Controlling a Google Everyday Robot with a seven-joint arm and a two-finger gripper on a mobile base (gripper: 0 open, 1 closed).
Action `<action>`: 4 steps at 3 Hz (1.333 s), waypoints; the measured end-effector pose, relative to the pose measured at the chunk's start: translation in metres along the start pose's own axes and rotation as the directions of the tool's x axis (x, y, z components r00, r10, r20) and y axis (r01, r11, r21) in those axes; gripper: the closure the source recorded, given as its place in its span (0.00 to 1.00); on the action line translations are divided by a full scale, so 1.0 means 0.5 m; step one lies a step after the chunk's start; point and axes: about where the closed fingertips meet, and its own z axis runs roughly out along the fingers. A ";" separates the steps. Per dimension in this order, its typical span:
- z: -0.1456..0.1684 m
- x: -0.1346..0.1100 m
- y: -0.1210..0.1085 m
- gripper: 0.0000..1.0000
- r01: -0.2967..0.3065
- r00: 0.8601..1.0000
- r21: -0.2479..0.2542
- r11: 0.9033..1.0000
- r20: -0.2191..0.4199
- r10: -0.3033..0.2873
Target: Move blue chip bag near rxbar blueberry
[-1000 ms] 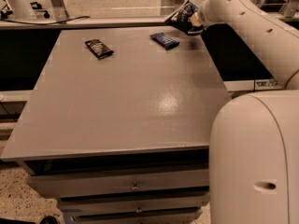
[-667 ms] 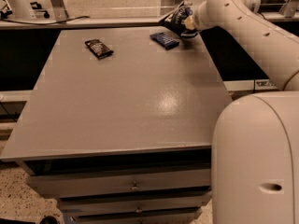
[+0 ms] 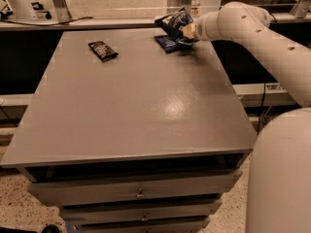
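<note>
Where the blue chip bag [image 3: 174, 22] hung at the worktop's [image 3: 146, 110] far right corner a second ago, I now see it further in, just above the rxbar blueberry [image 3: 164, 43]. The gripper [image 3: 189, 31], jaws clamped on the bag, reaches in from the right edge, arm [image 3: 243, 25] sloping down to it.

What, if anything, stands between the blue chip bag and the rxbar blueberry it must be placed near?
Nothing visible does. The pincer holds the blue chip bag at the far right of the table, directly by the rxbar blueberry. The black bar lies well off to the left.
</note>
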 end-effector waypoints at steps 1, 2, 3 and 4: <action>-0.011 0.010 0.048 1.00 -0.073 0.996 -0.088 0.993 0.039 0.076; -0.023 0.019 0.078 1.00 -0.112 0.991 -0.136 0.984 0.054 0.120; -0.040 0.025 0.086 1.00 -0.087 0.995 -0.103 0.991 0.038 0.091; -0.069 0.037 0.046 1.00 -0.031 0.999 -0.018 0.999 0.016 0.031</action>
